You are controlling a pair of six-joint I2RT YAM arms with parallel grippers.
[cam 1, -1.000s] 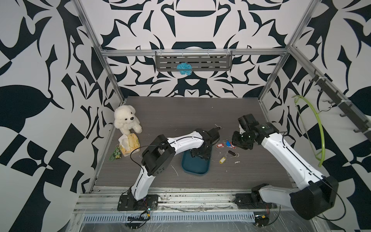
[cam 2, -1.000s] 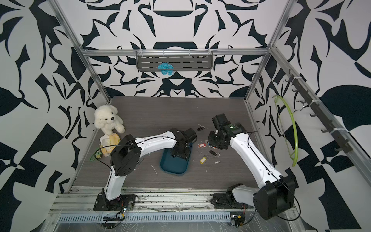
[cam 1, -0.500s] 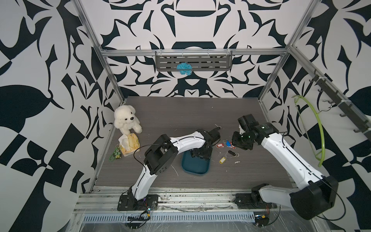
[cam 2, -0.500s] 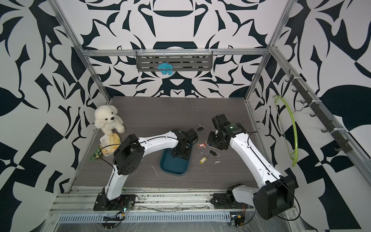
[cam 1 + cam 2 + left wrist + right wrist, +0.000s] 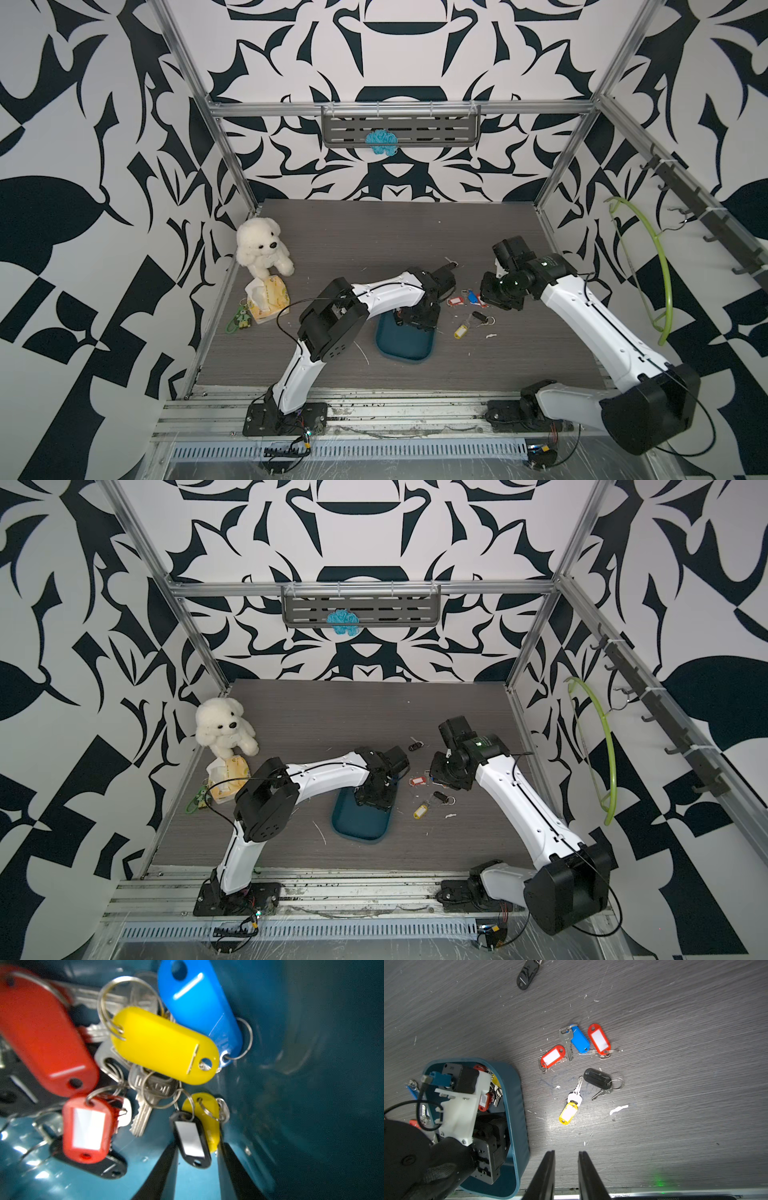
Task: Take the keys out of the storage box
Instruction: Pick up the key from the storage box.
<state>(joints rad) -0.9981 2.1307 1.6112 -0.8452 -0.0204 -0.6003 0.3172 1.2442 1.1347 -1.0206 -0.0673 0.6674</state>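
Location: storage box [image 5: 405, 353] mid-tabletop [image 5: 374, 232], toward front edge. Most keys [image 5: 145, 1105] heaped at box end facing back edge.
Nearer arm: left gripper [image 5: 198, 1147], inside box. Jaws part-spread, bracketing black-tagged key [image 5: 191, 1140]. Tag's long axis runs roughly along fingers. Firm pinch: cannot tell.
Outside box: right gripper [image 5: 566, 1153] over bare tabletop near loose keys [image 5: 578, 1042]. Jaws narrowly apart, empty.
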